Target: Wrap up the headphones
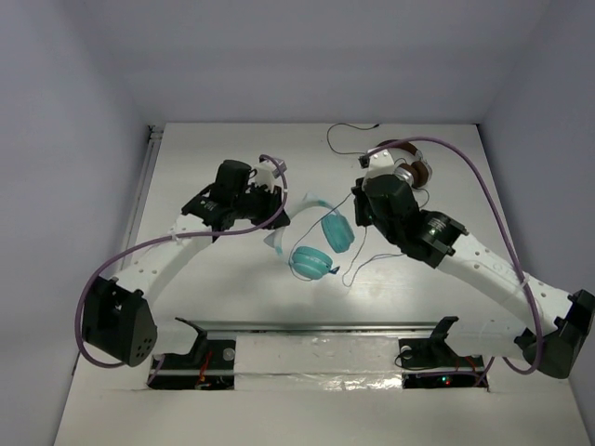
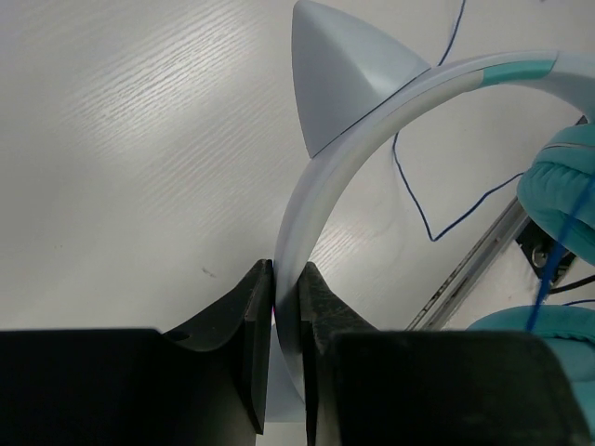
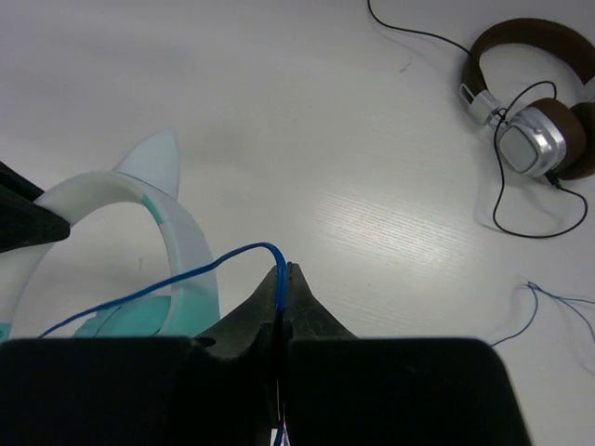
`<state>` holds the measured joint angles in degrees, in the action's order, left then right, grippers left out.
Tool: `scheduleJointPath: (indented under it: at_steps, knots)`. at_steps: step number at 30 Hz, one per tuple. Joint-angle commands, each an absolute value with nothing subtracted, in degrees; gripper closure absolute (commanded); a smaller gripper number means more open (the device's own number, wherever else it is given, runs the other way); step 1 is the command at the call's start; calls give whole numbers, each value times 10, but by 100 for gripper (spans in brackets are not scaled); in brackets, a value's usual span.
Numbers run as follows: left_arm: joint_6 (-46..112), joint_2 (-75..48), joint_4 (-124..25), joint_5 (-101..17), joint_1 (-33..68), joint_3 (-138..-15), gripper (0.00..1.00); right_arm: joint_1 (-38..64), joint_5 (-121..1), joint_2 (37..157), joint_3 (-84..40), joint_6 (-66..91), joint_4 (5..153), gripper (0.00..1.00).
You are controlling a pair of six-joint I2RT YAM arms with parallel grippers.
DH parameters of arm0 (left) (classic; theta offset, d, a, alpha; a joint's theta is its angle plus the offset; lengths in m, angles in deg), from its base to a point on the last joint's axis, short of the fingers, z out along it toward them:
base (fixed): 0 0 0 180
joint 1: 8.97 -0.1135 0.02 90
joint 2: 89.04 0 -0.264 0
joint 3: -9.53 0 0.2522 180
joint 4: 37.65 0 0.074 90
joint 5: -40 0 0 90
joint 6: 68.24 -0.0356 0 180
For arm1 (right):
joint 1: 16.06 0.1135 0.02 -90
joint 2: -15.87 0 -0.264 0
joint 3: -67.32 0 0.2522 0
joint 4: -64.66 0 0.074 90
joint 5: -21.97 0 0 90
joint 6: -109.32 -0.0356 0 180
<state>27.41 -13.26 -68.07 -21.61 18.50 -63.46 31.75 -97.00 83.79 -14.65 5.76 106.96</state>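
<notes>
Early stage: left hand (image 2: 284, 279) is clamping the headband (image 2: 446, 82) of the headphones (image 1: 311, 262); right hand (image 3: 282, 274) is pinching the cable (image 3: 214, 263), which is trailing loose. No turns wound yet.

Left wrist view: the headphones (image 2: 339, 79) run off the right edge with both ear cups (image 2: 569, 190) cut short, and the headband's lower end is lost behind the left gripper (image 2: 287, 271) body. Right wrist view: the right gripper (image 3: 284, 274) housing covers most of the ear cups, the cable (image 3: 251, 247) vanishes between the closed jaws, and the brown-and-silver headphones (image 3: 530, 139) are clipped at the right edge. Top view: neither arm's fingertips can be made out, and the cable is too thin to trace.
</notes>
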Motion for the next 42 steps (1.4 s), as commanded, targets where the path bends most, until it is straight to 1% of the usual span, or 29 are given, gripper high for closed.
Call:
scheduleJointPath:
  at_steps: [1, 7, 9, 11, 13, 16, 20, 21, 22, 23, 24, 25, 26, 28, 33, 34, 36, 37, 41, 42]
  knots:
    - [298, -171, -633, -137, 178, -671, 100, 301, -940, 832, -118, 23, 999, 100]
    - [323, -188, -604, -66, 134, -661, 100, 282, -869, 831, -81, 4, 927, 100]
    - [334, -197, -591, -54, 126, -654, 100, 267, -817, 827, -62, -5, 879, 98]
    - [352, -202, -585, -63, 119, -659, 100, 261, -786, 823, -39, -23, 853, 97]
    - [355, -209, -605, -109, 105, -672, 100, 261, -781, 817, -23, -40, 826, 97]
    - [354, -217, -620, -142, 98, -696, 100, 261, -790, 801, -8, -48, 813, 98]
    - [381, -226, -604, -148, 91, -702, 100, 261, -737, 794, 24, -63, 758, 96]
    - [388, -227, -598, -141, 91, -702, 100, 261, -722, 796, 43, -64, 727, 93]
    - [394, -226, -587, -141, 91, -703, 100, 261, -708, 799, 52, -66, 711, 88]
    - [401, -227, -583, -142, 91, -706, 100, 261, -690, 803, 61, -69, 695, 85]
    - [412, -227, -578, -142, 91, -708, 100, 261, -686, 813, 69, -72, 665, 77]
    - [418, -229, -570, -144, 91, -710, 100, 261, -684, 818, 86, -77, 648, 76]
    - [423, -229, -566, -147, 91, -715, 100, 261, -666, 822, 97, -79, 627, 72]
    - [432, -227, -563, -145, 91, -722, 100, 261, -659, 845, 121, -83, 572, 70]
    - [446, -225, -566, -169, 86, -746, 100, 261, -610, 898, 147, -89, 478, 68]
    - [457, -224, -559, -170, 86, -750, 100, 261, -605, 902, 153, -98, 464, 67]
    - [467, -220, -549, -166, 86, -759, 100, 261, -599, 920, 173, -105, 423, 60]
    - [472, -218, -541, -163, 86, -763, 100, 261, -599, 927, 173, -107, 420, 56]
    - [486, -213, -540, -172, 86, -788, 100, 261, -592, 958, 173, -107, 408, 54]
    - [487, -209, -540, -170, 86, -795, 100, 261, -586, 970, 175, -107, 398, 51]
